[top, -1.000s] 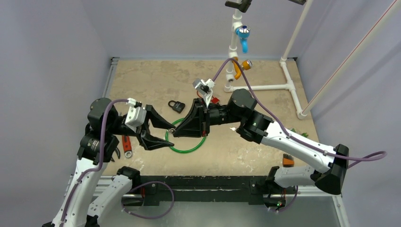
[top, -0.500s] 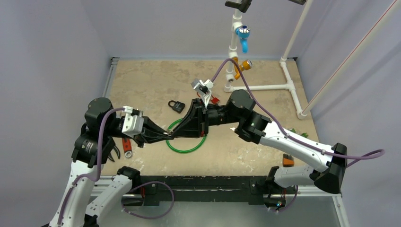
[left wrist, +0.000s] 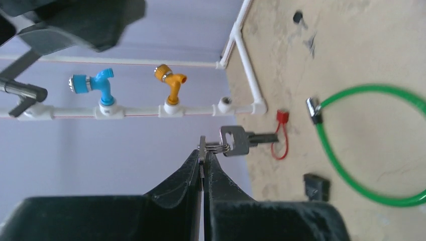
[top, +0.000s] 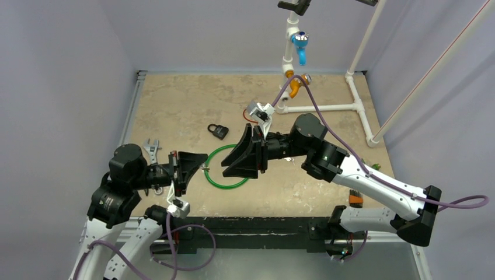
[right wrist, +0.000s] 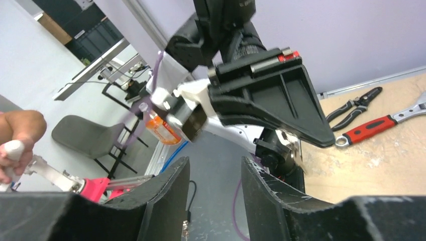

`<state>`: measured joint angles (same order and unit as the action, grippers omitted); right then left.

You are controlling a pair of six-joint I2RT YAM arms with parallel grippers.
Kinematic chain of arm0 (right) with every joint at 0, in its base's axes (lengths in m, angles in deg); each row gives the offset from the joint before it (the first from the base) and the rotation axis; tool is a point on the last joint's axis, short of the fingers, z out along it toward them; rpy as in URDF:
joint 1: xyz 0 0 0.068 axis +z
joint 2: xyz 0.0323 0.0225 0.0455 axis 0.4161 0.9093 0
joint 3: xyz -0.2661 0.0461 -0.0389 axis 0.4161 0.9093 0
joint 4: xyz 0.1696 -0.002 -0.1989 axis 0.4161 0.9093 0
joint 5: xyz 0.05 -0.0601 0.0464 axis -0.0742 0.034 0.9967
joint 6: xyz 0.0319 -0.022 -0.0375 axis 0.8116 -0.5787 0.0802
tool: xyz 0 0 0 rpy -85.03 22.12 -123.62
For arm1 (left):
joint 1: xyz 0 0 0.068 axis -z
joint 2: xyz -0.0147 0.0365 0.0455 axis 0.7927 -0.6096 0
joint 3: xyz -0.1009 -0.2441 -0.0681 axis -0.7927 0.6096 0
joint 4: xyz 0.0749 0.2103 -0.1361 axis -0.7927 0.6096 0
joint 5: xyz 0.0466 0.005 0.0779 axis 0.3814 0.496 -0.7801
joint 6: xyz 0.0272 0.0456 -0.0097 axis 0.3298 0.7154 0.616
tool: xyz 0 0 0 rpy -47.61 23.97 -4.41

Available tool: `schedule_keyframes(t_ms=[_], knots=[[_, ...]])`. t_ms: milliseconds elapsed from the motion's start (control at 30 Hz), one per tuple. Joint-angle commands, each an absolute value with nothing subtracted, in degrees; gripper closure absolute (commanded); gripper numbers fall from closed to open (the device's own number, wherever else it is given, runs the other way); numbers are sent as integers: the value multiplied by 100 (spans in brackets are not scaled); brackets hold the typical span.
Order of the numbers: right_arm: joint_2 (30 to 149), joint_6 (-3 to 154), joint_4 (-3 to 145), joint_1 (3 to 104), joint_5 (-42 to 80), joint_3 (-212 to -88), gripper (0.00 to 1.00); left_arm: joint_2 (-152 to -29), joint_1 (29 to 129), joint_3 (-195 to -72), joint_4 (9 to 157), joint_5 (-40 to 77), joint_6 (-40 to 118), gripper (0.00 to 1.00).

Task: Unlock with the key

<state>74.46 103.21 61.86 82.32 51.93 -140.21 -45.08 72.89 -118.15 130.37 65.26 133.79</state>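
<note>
Left gripper [top: 200,169]: fingers pressed together, pinching a small metal split ring [left wrist: 213,147] at their very tips. From the ring hangs the tiny all-silver metal key [left wrist: 235,140], clear of the table. Its long axis runs crosswise to the fingers, head at the ring and blade pointing down, toward the tabletop.

Right gripper [top: 229,166]: fingers apart, nothing between them. It hovers over the green cable loop [top: 229,187], facing the left gripper with a gap between the two.

Small black padlock [top: 218,130]: lies on the tan tabletop [top: 175,105], just beyond the loop's far-left edge. It sits farther off and a little right of the key's tip. Both grippers are about equally near it. Keyhole side cannot be made out.

Judgement: the blade must be lined up with the keyway. With the padlock lying loose, the empty right gripper looks free to steady it.
</note>
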Motion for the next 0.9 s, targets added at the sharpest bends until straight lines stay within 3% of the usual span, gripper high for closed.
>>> schedule_keyframes(t_ms=[0, 233, 700, 867], knots=[[7404, 10254, 6185, 8237, 4940, -13942, 56, -4231, 7327, -10952, 11713, 6142, 16612, 100], [7790, 10900, 5334, 8233, 4849, -13662, 46, -4171, 7380, -9999, 9547, 6509, 17972, 100], [7618, 10926, 5329, 8139, 3665, -13389, 51, -4036, 7519, -10153, 9969, 6677, 18601, 100], [7692, 11000, 5145, 8117, 3546, -13405, 59, -3991, 7537, -10203, 10093, 6643, 18645, 100]])
